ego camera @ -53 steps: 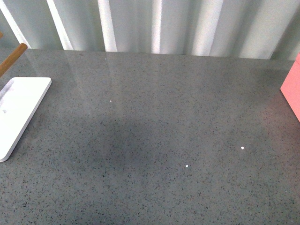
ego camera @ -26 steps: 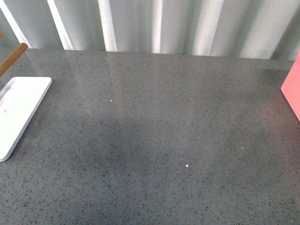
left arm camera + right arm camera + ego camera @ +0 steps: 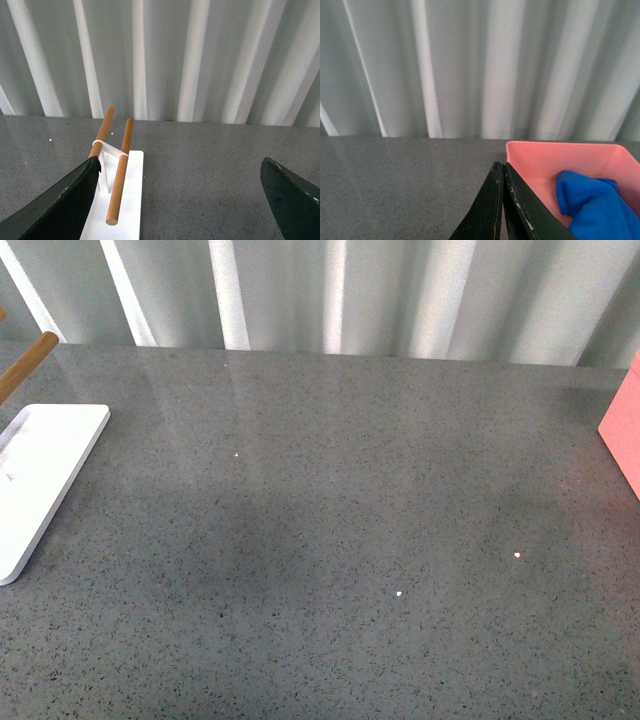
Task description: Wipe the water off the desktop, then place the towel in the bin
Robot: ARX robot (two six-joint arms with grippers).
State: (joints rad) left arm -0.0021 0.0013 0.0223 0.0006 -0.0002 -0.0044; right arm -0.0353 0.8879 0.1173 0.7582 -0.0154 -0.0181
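The grey speckled desktop [image 3: 330, 520] fills the front view, and neither arm shows there. In the right wrist view the bright blue towel [image 3: 597, 205] lies bunched inside the pink bin [image 3: 555, 157]. My right gripper [image 3: 501, 167] is shut with nothing in it, its tips just in front of the bin's near corner and apart from the towel. My left gripper [image 3: 182, 172] stands open over bare desktop [image 3: 200, 175], with nothing between its fingers [image 3: 55, 200]. At the front view's right edge only a corner of the pink bin [image 3: 622, 435] shows.
A white tray [image 3: 40, 475] lies at the left of the desktop. On the white tray [image 3: 127, 200] stands a white rack with two brown wooden rods [image 3: 120, 172]. A pale ribbed wall [image 3: 330, 290] runs along the far edge. A few tiny white specks [image 3: 400, 593] dot the surface.
The front view holds still. A tiny bright speck at the right of the desktop faded half a second ago and shows again now; nothing else has visibly moved.
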